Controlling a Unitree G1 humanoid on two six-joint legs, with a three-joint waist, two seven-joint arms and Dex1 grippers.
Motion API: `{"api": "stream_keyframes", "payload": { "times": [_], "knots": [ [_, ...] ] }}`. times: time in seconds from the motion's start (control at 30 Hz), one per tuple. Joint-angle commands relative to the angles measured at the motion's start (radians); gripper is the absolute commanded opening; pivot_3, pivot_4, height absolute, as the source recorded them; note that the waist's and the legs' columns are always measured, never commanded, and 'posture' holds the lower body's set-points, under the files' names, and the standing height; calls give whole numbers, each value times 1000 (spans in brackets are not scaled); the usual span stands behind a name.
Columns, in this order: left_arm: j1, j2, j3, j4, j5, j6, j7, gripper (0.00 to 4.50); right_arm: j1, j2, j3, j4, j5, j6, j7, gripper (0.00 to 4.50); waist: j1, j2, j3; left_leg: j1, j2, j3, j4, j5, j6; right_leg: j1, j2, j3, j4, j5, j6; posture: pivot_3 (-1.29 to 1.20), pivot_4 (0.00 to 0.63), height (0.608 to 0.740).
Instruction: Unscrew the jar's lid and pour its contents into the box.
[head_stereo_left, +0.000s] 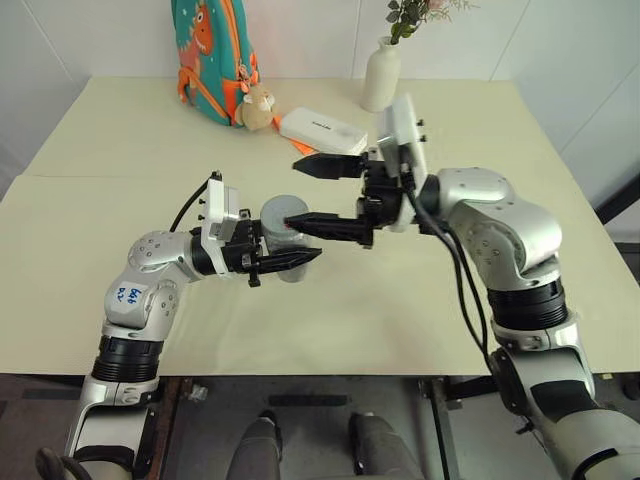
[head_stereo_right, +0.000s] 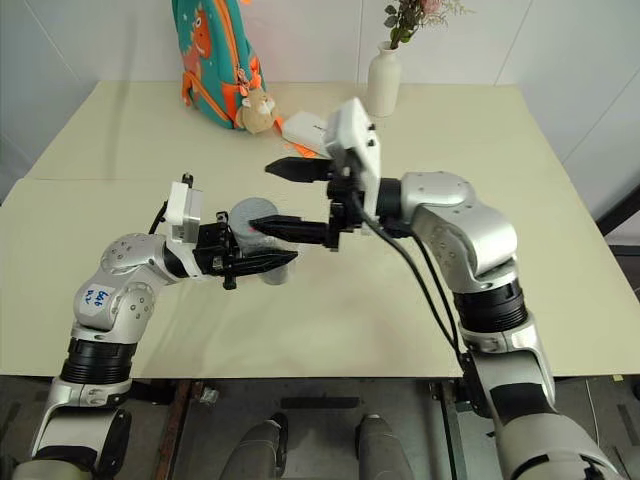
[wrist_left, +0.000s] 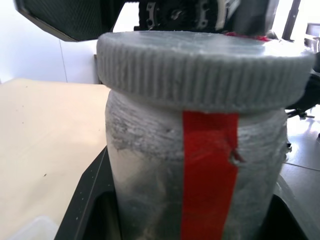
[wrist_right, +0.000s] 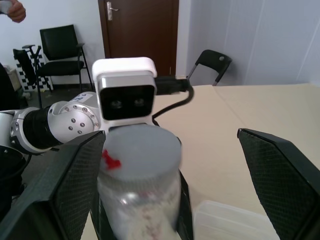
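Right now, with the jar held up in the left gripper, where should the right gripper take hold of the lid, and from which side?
Grip the lid by its ribbed rim, coming level from the side. The left gripper holds the jar upright by its body, leaving the cap free. The right gripper is open, one finger on either side of it.

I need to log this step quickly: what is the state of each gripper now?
Left gripper: shut on the jar, lid still on.
Right gripper: open, fingers either side of the lid, holding nothing.
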Motion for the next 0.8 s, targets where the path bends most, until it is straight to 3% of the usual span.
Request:
{"api": "stream_keyframes", "payload": {
  "times": [0.03, 0.37, 0.8],
  "knots": [
    [-30, 2, 10, -1, 16, -28, 2, 1967, -27, 25, 18, -51, 1, 22, -24, 4450, 0, 0, 0, 0, 0, 0, 0, 0, 0, 0, 0, 0, 0, 0, 0, 0, 150, 740],
    [-28, -12, 5, -5, 18, -27, 6, 1967, -52, 85, 40, -38, -30, 42, -96, 4450, -1, 0, 0, 0, 0, 0, 0, 0, 0, -1, 0, 0, 1, 0, 0, 0, 150, 740],
    [-25, -30, 3, -10, 14, -25, 16, 1967, -52, -13, 25, 107, -138, -99, -16, 4450, 0, 0, 0, 0, 0, 0, 0, 0, 0, -1, 0, 0, 1, 0, 0, 0, 150, 740]
  ]
}}
